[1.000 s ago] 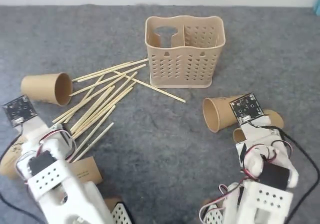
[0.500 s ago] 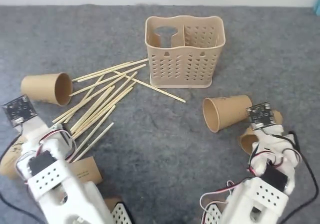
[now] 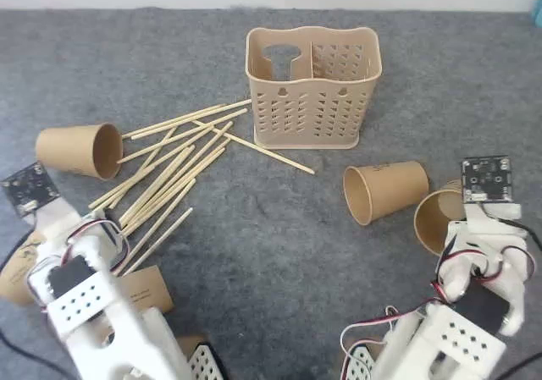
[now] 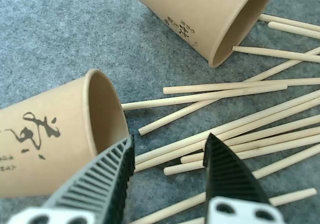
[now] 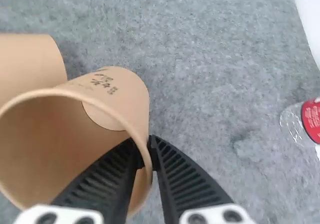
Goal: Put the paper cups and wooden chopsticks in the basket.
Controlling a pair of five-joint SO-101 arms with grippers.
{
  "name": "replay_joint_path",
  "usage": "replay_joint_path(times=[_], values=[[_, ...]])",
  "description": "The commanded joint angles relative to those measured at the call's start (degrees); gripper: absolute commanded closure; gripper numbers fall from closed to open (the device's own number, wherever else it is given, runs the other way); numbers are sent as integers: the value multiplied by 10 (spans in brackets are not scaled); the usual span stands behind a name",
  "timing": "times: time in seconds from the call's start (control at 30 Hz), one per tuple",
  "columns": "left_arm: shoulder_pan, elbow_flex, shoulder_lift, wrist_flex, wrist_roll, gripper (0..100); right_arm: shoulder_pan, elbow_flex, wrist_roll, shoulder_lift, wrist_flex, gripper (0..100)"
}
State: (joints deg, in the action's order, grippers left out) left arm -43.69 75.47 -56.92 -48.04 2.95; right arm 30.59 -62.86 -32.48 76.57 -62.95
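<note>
The tan slotted basket [image 3: 312,84] stands upright at the back of the table. Wooden chopsticks [image 3: 169,173] lie scattered to its left. My right gripper [image 5: 147,144] is shut on the rim of a paper cup [image 5: 65,139], one finger inside and one outside; this cup [image 3: 439,219] is tilted at the right, beside another cup [image 3: 385,190] lying on its side. My left gripper [image 4: 167,169] hangs open over chopsticks [image 4: 240,129], next to a lying cup [image 4: 50,134]. Beyond it lies another cup [image 4: 205,14], which is at the far left [image 3: 80,150].
The table is covered in grey felt [image 3: 279,253]. More paper cups [image 3: 148,289] lie partly hidden under the left arm at the near left. A clear object with a red label [image 5: 305,124] sits off to the side of the right arm.
The right arm has swung to the right and its gripper has shut on the cup. That cup came away from the lying cup and now tilts mouth-up. The left arm has barely moved.
</note>
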Motion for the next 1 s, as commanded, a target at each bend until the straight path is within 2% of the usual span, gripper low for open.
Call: replay_joint_path(times=[0.0,0.2,0.33,0.53,0.7,0.97], values=[[-5,-33,4,17,9,787,4,107,19,8,-88,991],[-5,-80,4,-24,11,787,3,216,18,-5,-216,991],[-5,-80,4,-48,11,787,3,344,32,-95,-278,991],[-38,-39,4,8,11,787,-57,626,132,-354,-397,991],[-55,-38,4,11,11,787,-122,791,246,-513,-399,991],[-55,-38,4,12,11,787,-269,1026,387,-620,-393,991]])
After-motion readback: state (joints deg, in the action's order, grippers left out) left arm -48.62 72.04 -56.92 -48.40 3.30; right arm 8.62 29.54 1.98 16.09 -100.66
